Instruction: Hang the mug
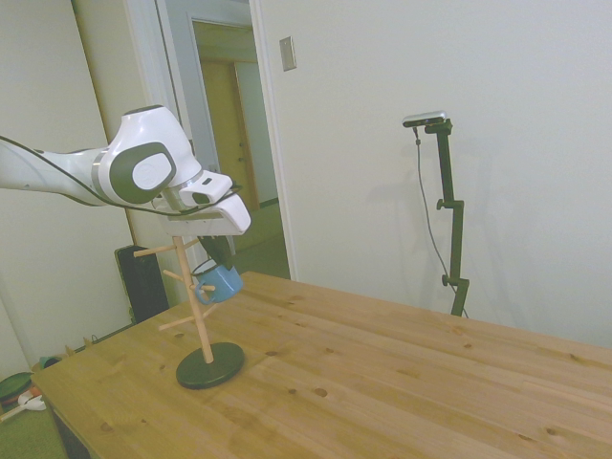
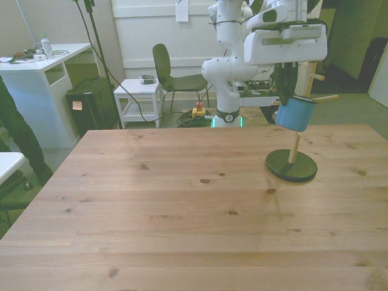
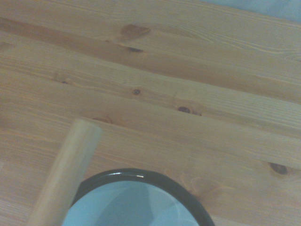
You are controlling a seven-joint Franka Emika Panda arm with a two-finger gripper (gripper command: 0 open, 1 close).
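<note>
Pale walls and an open doorway back your workspace; the wooden table (image 2: 182, 200) is knotty pine planking with a matt finish. Near its far edge, toward the front view's right corner, you have a mug tree (image 1: 199, 316): a round dark base (image 2: 291, 165), a slim upright dowel and short angled wooden pegs. The mug (image 2: 294, 113), light-blue enamel with a dark rim and white inside, is off the table, up against the tree's pegs below the gripper (image 2: 286, 79). In the wrist view one round peg (image 3: 63, 179) lies beside the mug's rim. The dark fingers grip the mug. Behind the table: a dark chair (image 2: 173, 76), a small white trolley (image 2: 138, 100), a white desk (image 2: 42, 79) and a person's dark trouser leg.
</note>
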